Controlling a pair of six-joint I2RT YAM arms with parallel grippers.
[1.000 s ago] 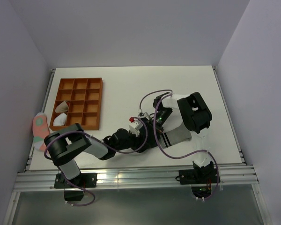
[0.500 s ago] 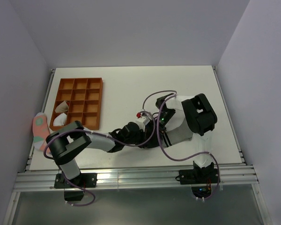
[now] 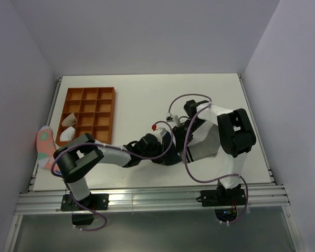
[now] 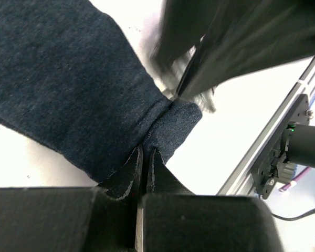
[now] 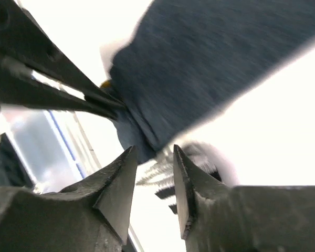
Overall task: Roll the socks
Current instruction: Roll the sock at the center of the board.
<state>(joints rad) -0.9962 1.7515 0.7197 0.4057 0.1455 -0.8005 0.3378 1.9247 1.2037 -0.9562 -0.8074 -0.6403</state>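
white tabletop [image 3: 147, 94], pale lilac walls around it. in the upper left of the top view sits an orange tray [image 3: 113, 116] with two pale rolled bundles [image 3: 67, 135] in its lower-left compartments. a pink sock [image 3: 43, 146] lies at the table's left edge. my two arms meet low in the middle of that view, wrists crowded together, and they hide most of what is under them.

my left gripper [image 4: 143, 157] is clamped tight on the navy sock [image 4: 68, 89] – it pinches a small fold at one end, bottom centre of the left wrist view. the rest of the sock spreads flat toward the upper left.

my right gripper [image 5: 151, 168] has its jaws parted, with nothing between them that i can see. just past its tips, centre-low in the right wrist view, is the blurred dark-striped cuff of the grey sock [image 5: 191, 157] – it touches the pinched end of the navy one. whether the tips touch the cuff i cannot tell.
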